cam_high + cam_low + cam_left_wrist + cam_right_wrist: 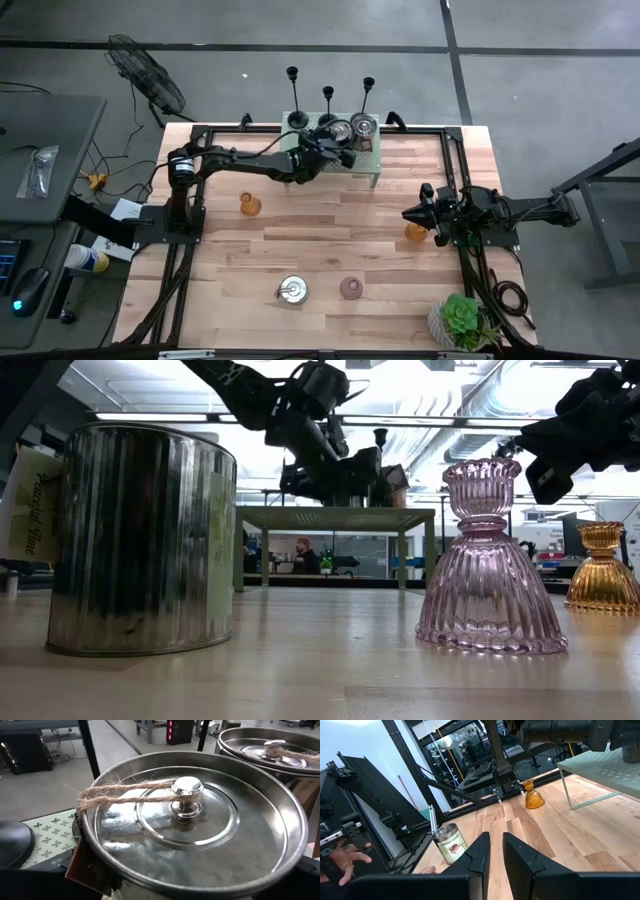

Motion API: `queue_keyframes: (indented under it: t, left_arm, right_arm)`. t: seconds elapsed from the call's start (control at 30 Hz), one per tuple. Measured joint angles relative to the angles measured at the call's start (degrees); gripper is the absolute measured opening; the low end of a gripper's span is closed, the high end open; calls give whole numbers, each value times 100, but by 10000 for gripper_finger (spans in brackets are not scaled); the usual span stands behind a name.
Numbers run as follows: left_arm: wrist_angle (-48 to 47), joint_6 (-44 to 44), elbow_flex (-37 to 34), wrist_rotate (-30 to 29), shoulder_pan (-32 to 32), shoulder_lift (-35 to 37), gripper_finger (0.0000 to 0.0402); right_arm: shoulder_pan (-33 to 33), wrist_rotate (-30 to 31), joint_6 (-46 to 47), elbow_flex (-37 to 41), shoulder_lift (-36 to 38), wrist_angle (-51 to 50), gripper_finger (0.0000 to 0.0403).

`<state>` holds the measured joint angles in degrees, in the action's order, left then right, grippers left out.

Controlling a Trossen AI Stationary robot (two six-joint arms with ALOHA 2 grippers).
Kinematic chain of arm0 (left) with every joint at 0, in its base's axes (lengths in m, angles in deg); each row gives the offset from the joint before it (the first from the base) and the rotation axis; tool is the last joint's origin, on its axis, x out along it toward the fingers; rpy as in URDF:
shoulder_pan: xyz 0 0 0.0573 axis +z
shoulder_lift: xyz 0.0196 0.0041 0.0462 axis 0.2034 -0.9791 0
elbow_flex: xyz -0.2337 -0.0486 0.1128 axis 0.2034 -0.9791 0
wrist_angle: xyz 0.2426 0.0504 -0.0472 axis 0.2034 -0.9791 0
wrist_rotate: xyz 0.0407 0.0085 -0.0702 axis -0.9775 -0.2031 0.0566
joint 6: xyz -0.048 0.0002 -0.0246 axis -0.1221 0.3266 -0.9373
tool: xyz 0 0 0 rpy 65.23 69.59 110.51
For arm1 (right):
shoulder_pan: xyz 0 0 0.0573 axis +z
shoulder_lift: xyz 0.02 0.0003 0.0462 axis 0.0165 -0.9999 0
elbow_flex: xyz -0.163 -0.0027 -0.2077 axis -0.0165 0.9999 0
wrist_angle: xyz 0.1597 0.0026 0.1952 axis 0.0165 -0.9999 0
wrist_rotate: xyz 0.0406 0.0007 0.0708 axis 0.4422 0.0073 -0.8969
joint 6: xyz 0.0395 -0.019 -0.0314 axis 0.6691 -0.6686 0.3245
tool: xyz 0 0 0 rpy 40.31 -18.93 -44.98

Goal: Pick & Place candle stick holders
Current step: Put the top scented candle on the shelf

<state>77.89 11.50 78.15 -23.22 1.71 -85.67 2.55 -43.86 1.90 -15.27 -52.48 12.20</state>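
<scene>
Three tall black metal candlesticks (327, 106) stand in a row along the far edge of a pale perforated metal shelf (372, 162) at the wooden table's (330, 240) back. Two silver lidded tins (362, 126) sit on the shelf before them. Nearer, a third tin (293, 290) lies left of a pink glass holder (351, 288).

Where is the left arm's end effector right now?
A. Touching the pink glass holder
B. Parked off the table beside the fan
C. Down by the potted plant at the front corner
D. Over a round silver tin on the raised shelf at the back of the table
D: seen from above, the left end effector reaches onto the raised shelf, and its wrist camera looks at a slant onto a silver tin lid.
</scene>
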Motion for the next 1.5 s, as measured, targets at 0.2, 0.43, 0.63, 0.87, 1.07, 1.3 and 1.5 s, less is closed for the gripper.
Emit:
queue_keyframes:
  t: [0.2,0.43,0.63,0.87,1.07,1.3,1.5]
  left_arm:
    - [-633,88,464,47,2,-24,372]
    - [-1031,124,790,-203,2,-22,372]
    - [-1214,97,856,-194,4,-15,372]
    - [-1668,-525,856,-259,2,-15,372]
    - [-1767,-664,856,-328,9,-11,372]
    - [-1802,-569,856,-125,3,-8,372]
    - [-1800,-553,862,441,4,0,372]
  right_arm:
    - [1,-1,0,0,0,0,44]
    - [1,1,0,0,0,0,44]
    - [1,1,0,0,1,0,44]
    - [-1,1,0,0,0,0,44]
    - [-1,1,0,0,0,0,44]
    - [-1,-1,0,0,0,0,44]
    - [0,1,0,0,2,0,44]
